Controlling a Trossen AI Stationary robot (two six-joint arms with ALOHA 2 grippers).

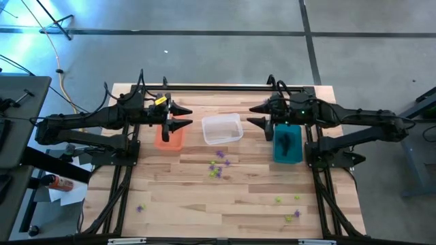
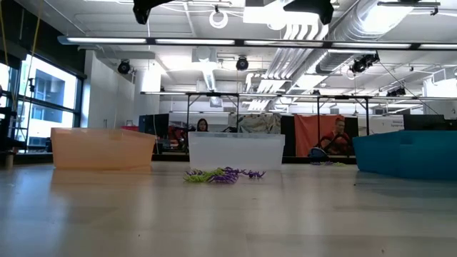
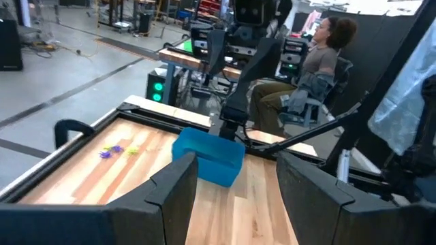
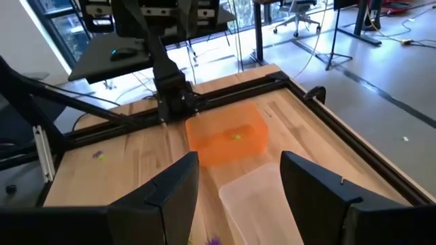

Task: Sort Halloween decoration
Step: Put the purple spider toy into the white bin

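Note:
Small purple and yellow-green trinkets lie loose on the table: a cluster [image 1: 219, 167] below the clear bin, showing in the low view as a heap [image 2: 223, 175], a few near the right near corner [image 1: 291, 207], and one at the left near side [image 1: 140, 208]. My left gripper [image 1: 182, 117] hovers open, high above the orange bin [image 1: 169, 135]. My right gripper [image 1: 255, 114] hovers open beside the teal bin [image 1: 287, 143], which holds dark trinkets [image 1: 286, 141]. A small yellow-green piece [image 4: 236, 137] lies in the orange bin.
The clear bin [image 1: 222, 128] stands between the orange and teal bins at the table's far middle. A dark frame rail [image 1: 225, 87] runs along the far edge. Bare wood lies across the near half. People sit in the room beyond [image 3: 320, 47].

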